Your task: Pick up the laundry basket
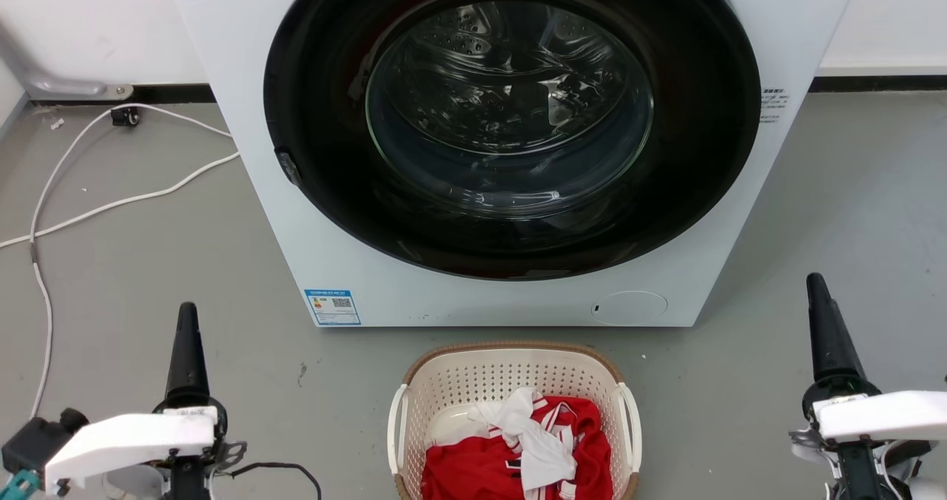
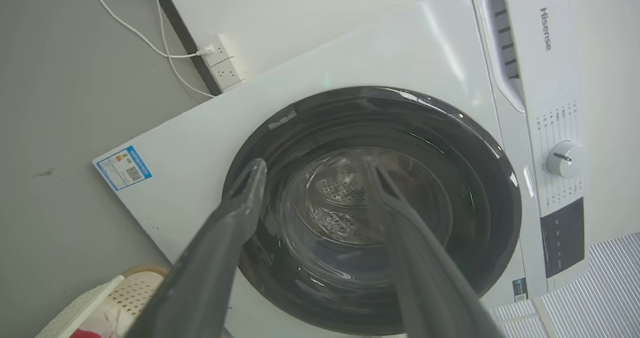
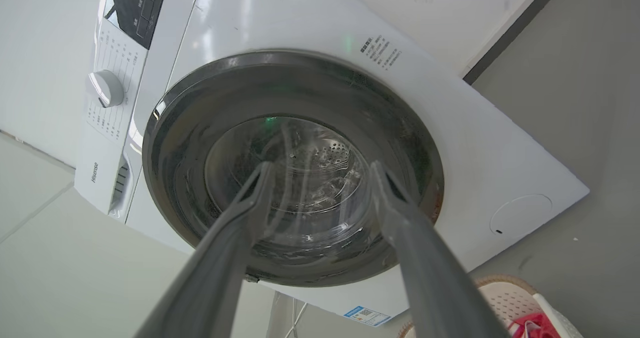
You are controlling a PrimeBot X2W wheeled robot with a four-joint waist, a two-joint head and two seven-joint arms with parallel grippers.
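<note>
Head view puts the laundry basket [image 1: 488, 378] at the bottom centre of the frame. It stands upright on the grey floor [image 1: 148, 278], just in front of the washing machine [image 1: 244, 115] and apart from it. We see its brown rim, its perforated cream wall and a white loop handle on either side. Inside lie a red garment [image 1: 481, 470] and a white cloth [image 1: 536, 444] draped over it.

The left gripper [image 1: 187, 315] stands at the lower left of the frame and the right gripper [image 1: 817, 293] at the lower right. Each is well apart from the basket, with its fingers pointing up the frame. From the head camera we see each pair of fingers edge-on, as one dark cone, so we read the jaws from the wrists.

Left wrist view shows that gripper's two fingers parted wide around empty air, with the machine's round door glass [image 2: 350, 203] behind them. A corner of the basket sits at the lower left of that frame. Right wrist view shows its own fingers spread just as wide and also empty, and the basket's rim with a bit of red is at the lower right.

A white cable [image 1: 111, 204] trails over the floor at the left of the head view, and a blue label [image 1: 333, 308] sits low on the machine's front.
</note>
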